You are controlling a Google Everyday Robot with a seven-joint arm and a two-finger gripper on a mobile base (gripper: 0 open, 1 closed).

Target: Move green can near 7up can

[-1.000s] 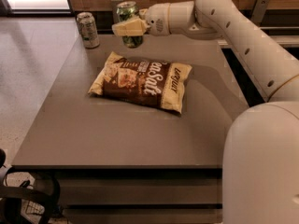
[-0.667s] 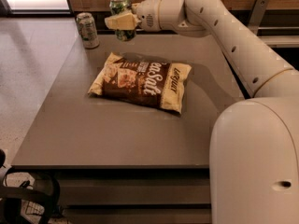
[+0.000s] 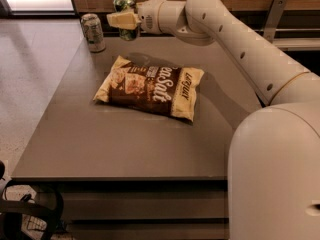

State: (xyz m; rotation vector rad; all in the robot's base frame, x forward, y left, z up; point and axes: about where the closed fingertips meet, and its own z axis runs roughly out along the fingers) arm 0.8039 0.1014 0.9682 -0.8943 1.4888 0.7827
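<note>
The green can [image 3: 125, 2], dark and bright green mottled with a silver top, is held upright above the far edge of the table. My gripper [image 3: 123, 20] is shut on it, its cream finger crossing the can's front. The 7up can [image 3: 93, 32], pale silvery-white with faint green markings, stands upright at the table's far left corner, a short way to the left of and below the held can. The two cans do not touch.
A brown and cream sea salt chip bag [image 3: 150, 86] lies flat on the grey table [image 3: 125, 144], nearer than the cans. My white arm reaches in from the right. A wooden wall runs behind the table. A tiled floor lies to the left.
My gripper has carried the green can to the left and up along the table's far edge, closing the gap to the 7up can. The 7up can and the chip bag have not moved.
</note>
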